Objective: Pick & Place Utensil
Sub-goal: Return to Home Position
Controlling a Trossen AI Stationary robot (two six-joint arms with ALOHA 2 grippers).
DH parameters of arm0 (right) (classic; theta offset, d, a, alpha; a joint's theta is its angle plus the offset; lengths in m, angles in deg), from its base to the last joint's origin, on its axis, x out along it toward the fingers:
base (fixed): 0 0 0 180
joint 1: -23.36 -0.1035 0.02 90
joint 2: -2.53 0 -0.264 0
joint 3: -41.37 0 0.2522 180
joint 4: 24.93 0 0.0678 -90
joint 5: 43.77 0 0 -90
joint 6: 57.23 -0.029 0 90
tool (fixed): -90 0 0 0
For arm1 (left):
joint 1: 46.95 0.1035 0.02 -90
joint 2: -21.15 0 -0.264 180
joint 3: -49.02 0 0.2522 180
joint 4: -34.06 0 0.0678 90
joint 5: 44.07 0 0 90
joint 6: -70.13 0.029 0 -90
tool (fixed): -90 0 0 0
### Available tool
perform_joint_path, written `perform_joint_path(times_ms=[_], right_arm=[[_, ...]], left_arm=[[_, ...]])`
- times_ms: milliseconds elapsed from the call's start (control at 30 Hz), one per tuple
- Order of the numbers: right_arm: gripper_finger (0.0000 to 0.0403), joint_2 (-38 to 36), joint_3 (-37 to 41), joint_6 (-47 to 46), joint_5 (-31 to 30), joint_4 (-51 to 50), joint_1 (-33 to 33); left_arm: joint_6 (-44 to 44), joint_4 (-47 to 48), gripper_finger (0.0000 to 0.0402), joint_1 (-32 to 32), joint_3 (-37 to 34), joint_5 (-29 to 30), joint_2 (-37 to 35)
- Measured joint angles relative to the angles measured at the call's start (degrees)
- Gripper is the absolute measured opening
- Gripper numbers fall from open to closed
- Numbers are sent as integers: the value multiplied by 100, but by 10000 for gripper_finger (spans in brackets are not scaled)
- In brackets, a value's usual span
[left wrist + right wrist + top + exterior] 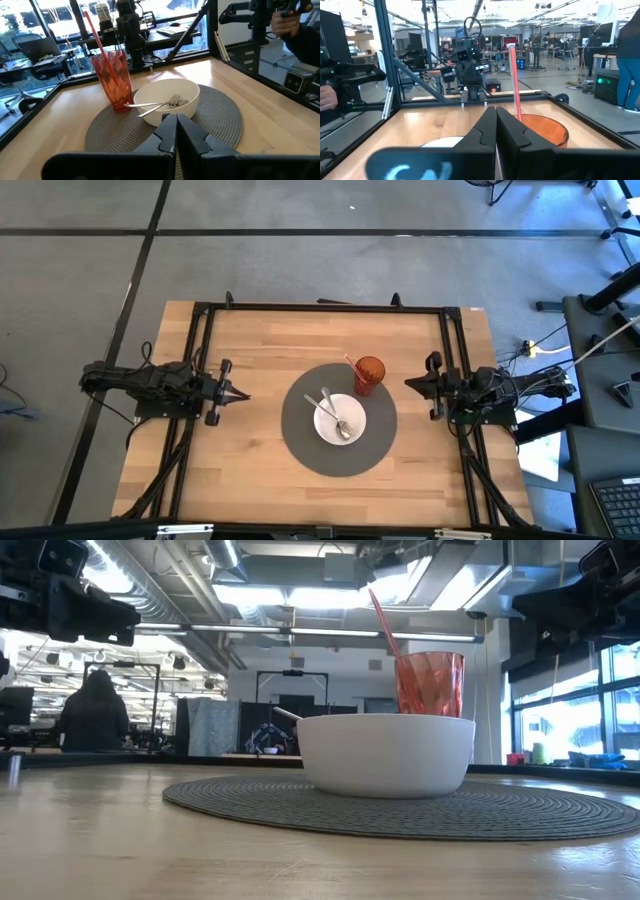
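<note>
A white bowl (340, 420) sits on a round grey placemat (300, 442) in the middle of the table. A metal fork and a metal spoon (160, 105) lie in the bowl, their handles resting on its rim. An orange-red faceted cup (369, 374) with a red straw (96, 30) stands on the mat beside the bowl, on the bowl's far right. My left gripper (243, 394) hovers shut at the table's left, pointing at the mat. My right gripper (408, 383) hovers shut at the right, close to the cup.
Black frame rails (320, 307) run along the table's far, left and right sides. Bare wood lies between each gripper and the mat, and along the near edge (320, 510). People show in the room beyond the table.
</note>
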Motion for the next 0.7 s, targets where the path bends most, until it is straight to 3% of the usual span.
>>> perform_joint_path(times_ms=[700], right_arm=[[12, 0, 0, 104, 209, -24, 0]], left_arm=[[-385, 16, 2, -2, -2, 196, 17]])
